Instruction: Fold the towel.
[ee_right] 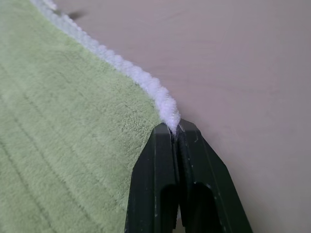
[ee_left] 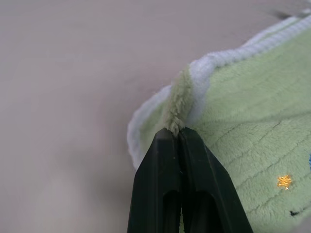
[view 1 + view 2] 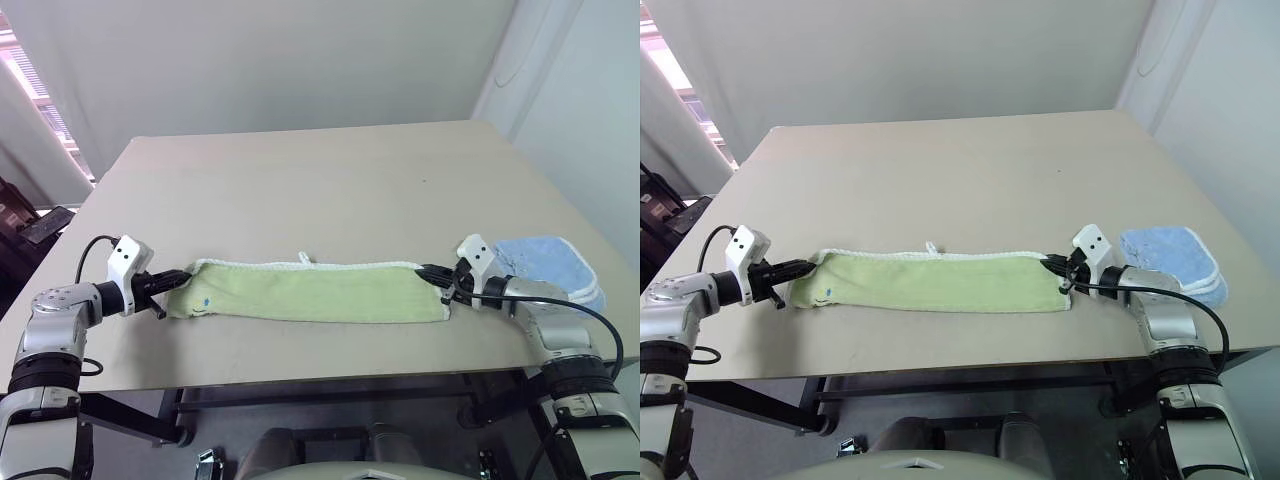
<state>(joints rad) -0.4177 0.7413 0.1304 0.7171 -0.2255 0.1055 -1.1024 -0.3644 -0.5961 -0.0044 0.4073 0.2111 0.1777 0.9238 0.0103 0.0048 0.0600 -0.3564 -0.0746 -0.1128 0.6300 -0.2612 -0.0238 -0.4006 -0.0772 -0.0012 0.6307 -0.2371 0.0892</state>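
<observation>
Left hand (image 3: 178, 276): its two black fingers (image 2: 165, 170) are pressed together on the towel's left end, pinching a tuft of green pile and white edging at a corner; it lies low over the near part of the tabletop, pointing in toward the right hand.

Right hand (image 3: 432, 274): fingers likewise closed, nipping the white-edged corner of the towel's right end; it points in toward the left hand, at about the same level.

Towel (image 3: 310, 291): a light green terry strip stretched between the two hands, lying on the tabletop as a long narrow band, seemingly doubled over lengthwise, though the layers cannot be counted.

Towel edging (image 1: 146, 82): a white stitched border runs along the side of the strip away from the robot and meets each hand at its pinched corner.

Embroidered marks (image 3: 203, 303): small dark marks on the green pile just inward of the left hand; the left wrist view shows a small orange stitch (image 2: 284, 181) close to the fingers.

Loop (image 3: 303, 258): a small white loop stands out from the far edge, roughly midway between the hands.

Blue cloth (image 3: 548, 266): a folded light blue cloth lies just beyond and outward of the right hand, apart from the towel.

Tabletop (image 3: 320, 180): a beige surface stretching away beyond both hands to a pale wall.
</observation>
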